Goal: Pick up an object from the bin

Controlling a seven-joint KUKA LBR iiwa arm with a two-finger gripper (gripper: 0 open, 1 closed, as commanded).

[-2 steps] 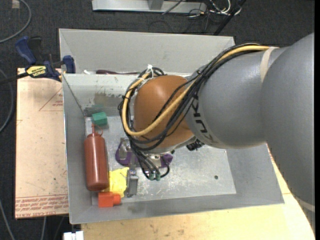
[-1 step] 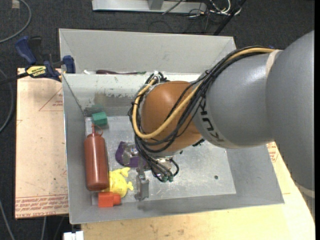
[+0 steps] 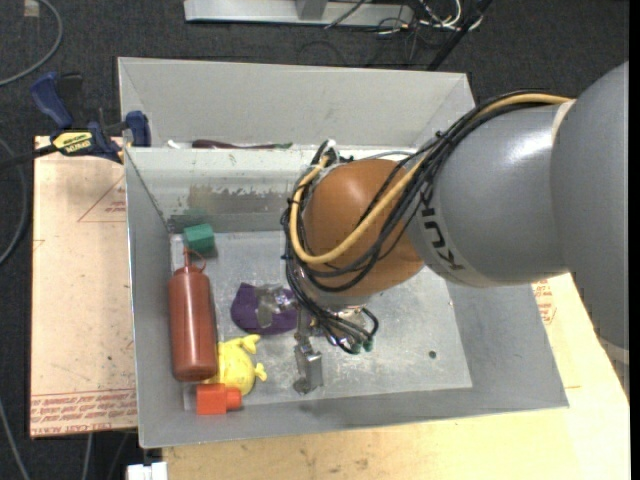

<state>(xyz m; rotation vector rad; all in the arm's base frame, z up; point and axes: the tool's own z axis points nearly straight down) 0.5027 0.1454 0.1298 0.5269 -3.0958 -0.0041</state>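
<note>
My gripper (image 3: 307, 366) hangs low over the bin floor near the front middle, two metal fingers showing below the orange cover. A purple lumpy object (image 3: 258, 307) lies just left of and behind the front finger. A yellow soft toy (image 3: 238, 362) lies to that finger's left, a little apart from it. Nothing shows between the fingers.
A red-brown bottle (image 3: 192, 320) lies along the left wall, with a green block (image 3: 200, 236) at its far end and an orange block (image 3: 217, 400) at its near end. The arm and its cables cover the bin's middle and right.
</note>
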